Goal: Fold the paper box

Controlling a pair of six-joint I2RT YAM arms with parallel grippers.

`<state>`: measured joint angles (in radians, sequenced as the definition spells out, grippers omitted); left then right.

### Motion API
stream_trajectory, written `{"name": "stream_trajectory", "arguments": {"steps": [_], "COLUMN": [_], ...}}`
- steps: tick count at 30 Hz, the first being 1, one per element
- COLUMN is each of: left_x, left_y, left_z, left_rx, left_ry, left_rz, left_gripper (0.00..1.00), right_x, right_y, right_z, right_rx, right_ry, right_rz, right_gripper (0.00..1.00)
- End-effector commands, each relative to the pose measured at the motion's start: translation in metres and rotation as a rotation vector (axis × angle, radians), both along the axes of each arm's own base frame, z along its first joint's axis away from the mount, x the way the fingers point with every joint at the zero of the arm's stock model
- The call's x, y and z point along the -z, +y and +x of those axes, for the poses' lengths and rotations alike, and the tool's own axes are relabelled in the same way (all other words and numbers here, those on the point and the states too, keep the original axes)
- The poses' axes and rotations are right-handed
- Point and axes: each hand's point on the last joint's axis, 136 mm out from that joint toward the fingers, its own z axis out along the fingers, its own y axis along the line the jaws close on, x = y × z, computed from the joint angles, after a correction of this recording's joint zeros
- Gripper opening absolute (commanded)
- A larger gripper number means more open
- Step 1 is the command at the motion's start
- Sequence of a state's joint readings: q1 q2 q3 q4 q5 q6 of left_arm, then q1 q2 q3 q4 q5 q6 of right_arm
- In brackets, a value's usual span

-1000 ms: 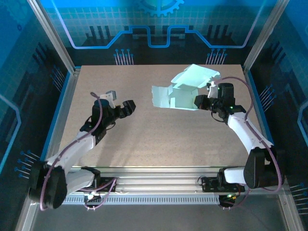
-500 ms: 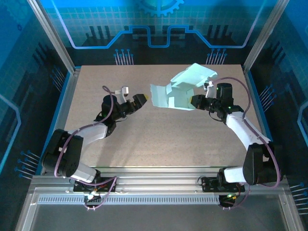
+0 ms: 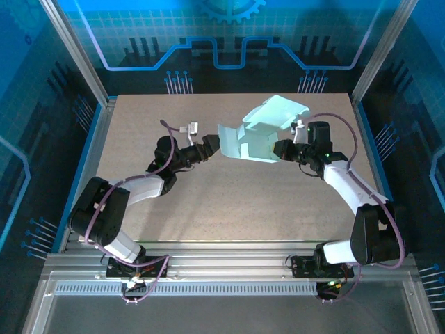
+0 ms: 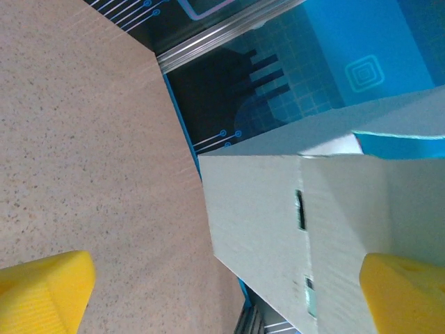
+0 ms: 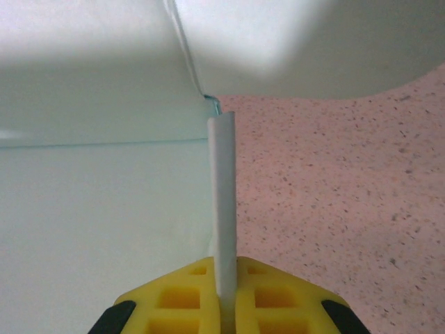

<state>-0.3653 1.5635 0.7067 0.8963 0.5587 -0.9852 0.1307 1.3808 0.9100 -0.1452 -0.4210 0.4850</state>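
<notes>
Right wrist view: my right tool pinches a thin upright wall of the paper box, which spreads out ahead of it. My left tool gapes wide, the box's other edge between its jaws, above the counter.

A speckled tan table, bordered by blue strips and aluminium rails, carries the pale mint paper box just right of centre toward the far edge. The box sits partly folded, its flaps raised off the board. Whether its underside lies flat on the surface cannot be told.
</notes>
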Motion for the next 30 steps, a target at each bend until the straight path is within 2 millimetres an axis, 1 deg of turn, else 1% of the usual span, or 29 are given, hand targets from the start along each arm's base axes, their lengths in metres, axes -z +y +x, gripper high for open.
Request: {"name": "stream_trajectory", "arguments": {"steps": [1,4,8,10,12,13,17,18,23,25,28,30], "left_x": [-0.018,-0.010,-0.004,-0.001,-0.002,-0.002,-0.002,-0.003,-0.008,-0.005,0.001,0.005], "left_y": [-0.005,-0.006,-0.010,-0.015,-0.019,-0.022,-0.030,-0.032,-0.039,-0.039,-0.040,-0.041], "left_z": [-0.010,-0.015,-0.022,-0.025,-0.026,-0.026,-0.022,-0.022,-0.021,-0.020,-0.017,-0.015], "left_rx": [0.030,0.024,0.038,0.051,0.055,0.060,0.074,0.079,0.091,0.092,0.087,0.081], "left_ry": [-0.077,-0.062,-0.051,-0.045,-0.029,-0.021,-0.004,-0.007,-0.025,-0.018,0.001,0.014], "left_rz": [0.075,0.164,0.244,0.270,0.268,0.255,0.208,0.200,0.194,0.198,0.204,0.208], "left_gripper": [0.98,0.98,0.97,0.91,0.79,0.74,0.59,0.58,0.57,0.55,0.48,0.47], "right_x": [-0.002,0.001,-0.001,-0.002,-0.004,-0.005,-0.006,-0.005,0.003,0.005,0.006,0.006], "right_y": [-0.004,-0.014,-0.025,-0.027,-0.028,-0.027,-0.022,-0.022,-0.017,-0.016,-0.012,-0.008], "right_z": [0.000,0.000,-0.001,-0.002,-0.002,-0.002,-0.002,-0.002,-0.003,-0.002,-0.002,-0.002], "right_rx": [0.027,0.080,0.141,0.149,0.154,0.150,0.136,0.135,0.122,0.120,0.118,0.118], "right_ry": [-0.009,-0.012,-0.015,-0.021,-0.020,-0.024,-0.029,-0.026,-0.014,-0.011,-0.007,-0.007], "right_rz": [-0.108,-0.216,-0.274,-0.294,-0.311,-0.314,-0.329,-0.338,-0.369,-0.378,-0.394,-0.411], "right_gripper": [0.00,0.00,0.00,0.00,0.00,0.00,0.00,0.00,0.00,0.00,0.00,0.00]}}
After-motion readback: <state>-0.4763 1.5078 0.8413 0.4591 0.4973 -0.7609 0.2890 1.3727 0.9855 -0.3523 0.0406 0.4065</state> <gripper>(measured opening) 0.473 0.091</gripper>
